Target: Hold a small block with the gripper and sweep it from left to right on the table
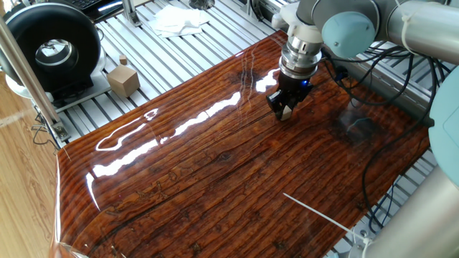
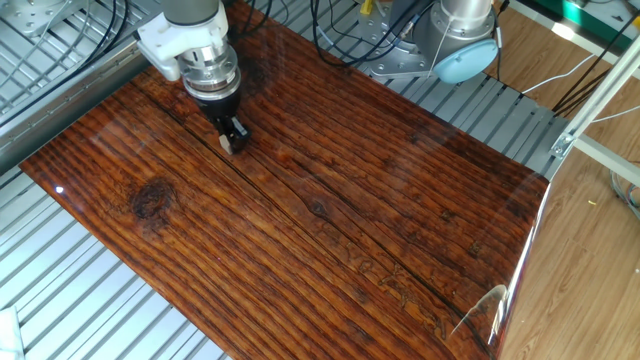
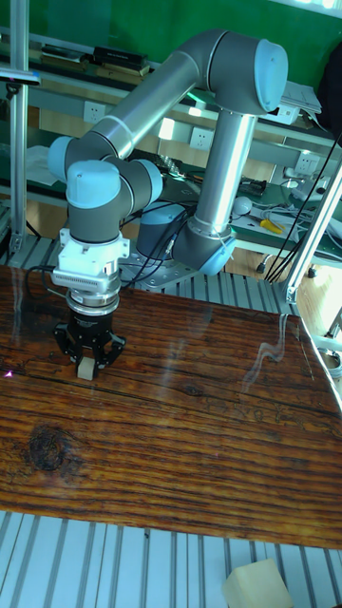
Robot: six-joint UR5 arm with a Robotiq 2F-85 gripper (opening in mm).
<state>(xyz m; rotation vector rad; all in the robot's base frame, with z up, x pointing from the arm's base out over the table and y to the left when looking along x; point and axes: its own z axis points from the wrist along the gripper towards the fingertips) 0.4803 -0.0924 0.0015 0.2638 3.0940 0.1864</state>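
The gripper (image 1: 285,112) is clamped on the small block (image 3: 85,370), which sits at the table (image 2: 330,230) surface near the table's far corner, well away from the larger tan cube (image 1: 122,79)

One robot arm (image 3: 142,123) is working over one glossy wood-grain table (image 1: 237,186), carrying a single two-fingered hand (image 1: 285,109). One small block (image 1: 286,112) is sitting between the hand's two fingers, pressed to the board. One larger tan cube with a separate small block behind it is resting on the slatted aluminium frame (image 1: 179,54) beside the table, near one black round device (image 1: 49,46) and one crumpled white cloth (image 1: 178,19). In the tall fixed view, one pale tan block (image 3: 255,583) is showing at the bottom edge. Several black cables (image 1: 387,136) are trailing across the table's far corner, too tangled to count.
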